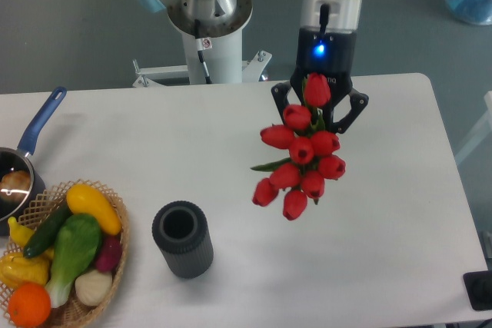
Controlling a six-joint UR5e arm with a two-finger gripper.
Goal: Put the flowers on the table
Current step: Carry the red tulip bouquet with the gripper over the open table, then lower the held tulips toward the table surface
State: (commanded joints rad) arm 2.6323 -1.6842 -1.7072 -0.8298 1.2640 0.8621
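The flowers (301,160), a bunch of red tulips with green leaves, hang in the air over the right half of the white table (384,220). Their heads point toward the camera and hide the stems. My gripper (320,107) is just behind and above the bunch, shut on the flowers, with its dark fingers (354,109) showing on either side of the top bloom. A blue light glows on the wrist.
A dark ribbed cylinder vase (182,239) stands upright at the front left of centre. A wicker basket (81,309) of fruit and vegetables sits at the front left corner. A blue-handled pan (21,160) lies at the left edge. The robot base (207,13) is behind the table.
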